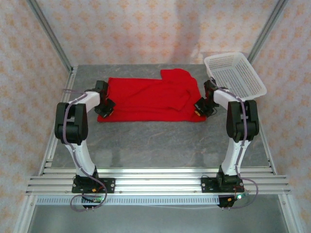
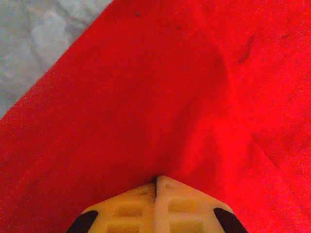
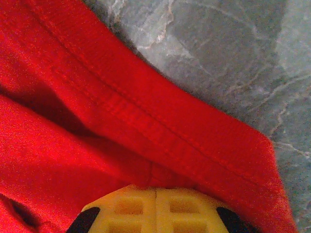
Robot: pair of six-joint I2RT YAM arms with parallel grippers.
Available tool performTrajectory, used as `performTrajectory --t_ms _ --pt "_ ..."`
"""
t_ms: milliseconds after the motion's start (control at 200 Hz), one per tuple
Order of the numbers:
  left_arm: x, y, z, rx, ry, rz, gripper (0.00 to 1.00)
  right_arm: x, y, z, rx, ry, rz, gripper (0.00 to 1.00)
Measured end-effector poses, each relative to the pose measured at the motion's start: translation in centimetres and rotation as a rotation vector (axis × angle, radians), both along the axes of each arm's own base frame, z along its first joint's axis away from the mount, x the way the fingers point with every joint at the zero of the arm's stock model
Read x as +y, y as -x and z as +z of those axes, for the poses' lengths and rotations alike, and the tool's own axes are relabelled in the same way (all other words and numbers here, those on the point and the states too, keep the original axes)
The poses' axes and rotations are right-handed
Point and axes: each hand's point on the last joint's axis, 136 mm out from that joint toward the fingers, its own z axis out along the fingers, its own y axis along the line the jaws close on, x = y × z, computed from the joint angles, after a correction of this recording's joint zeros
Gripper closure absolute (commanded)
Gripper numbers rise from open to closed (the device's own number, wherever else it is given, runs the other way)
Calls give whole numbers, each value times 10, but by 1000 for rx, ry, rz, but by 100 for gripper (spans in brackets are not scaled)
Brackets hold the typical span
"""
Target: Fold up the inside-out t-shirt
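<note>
Two pairs of fingers are pressed shut, and each has red cloth at its tips. Your left gripper [image 2: 156, 183] shows its yellow fingers [image 2: 131, 208] closed flat against each other in the left wrist view, with no gap between them. The t-shirt [image 2: 170, 97] bunches right at the tips, and a soft ridge of fabric runs up and away from the pinch. Beyond that, red cloth spreads across most of the view, and a patch of the grey table [image 2: 39, 34] shows at the upper left, past the shirt's straight edge.

Your right gripper [image 3: 155, 190] is likewise closed, fingers touching along their length. It nips the cloth just below a stitched hem [image 3: 146, 121], with a small pucker right at the tips. The hem runs diagonally from upper left to lower right, and the marbled table surface lies beyond it on the upper right.

From above, you see the left gripper [image 1: 106, 108] at the shirt's near left corner and the right gripper [image 1: 200, 108] at its near right corner. The shirt lies spread between them across the middle of the table, with a flap of cloth folded over toward its far right. A white mesh basket [image 1: 235, 73] sits at the table's far right corner, just beside the right arm.
</note>
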Motion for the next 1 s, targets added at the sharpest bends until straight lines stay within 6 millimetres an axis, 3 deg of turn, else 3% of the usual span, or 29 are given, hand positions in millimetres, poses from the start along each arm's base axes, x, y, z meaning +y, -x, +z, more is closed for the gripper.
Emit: performTrajectory --t_ms 280,390,515,590,696,736,896,966,1001 --pt "-8 112 -6 -6 45 52 100 -5 80 -3 65 -3 10 99" --pt "-10 155 -6 -24 59 86 100 -8 120 -4 98 0 2 97" --pt "-15 184 -5 -61 86 90 100 -13 169 -3 150 14 -5 91" --pt "-19 193 -3 -84 107 80 100 -13 180 1 160 15 -2 84" --pt "-20 187 16 -149 106 52 55 -11 159 21 99 12 28 71" --pt "-20 180 27 -172 101 36 46 -10 138 37 41 13 48 67" --pt "-19 128 93 -327 66 -45 38 -9 26 110 -268 99 158 60" --pt "-18 112 113 -375 48 -82 36 -10 -16 124 -343 159 211 56" --pt "-18 107 119 -387 40 -98 35 -10 -35 121 -351 185 235 52"
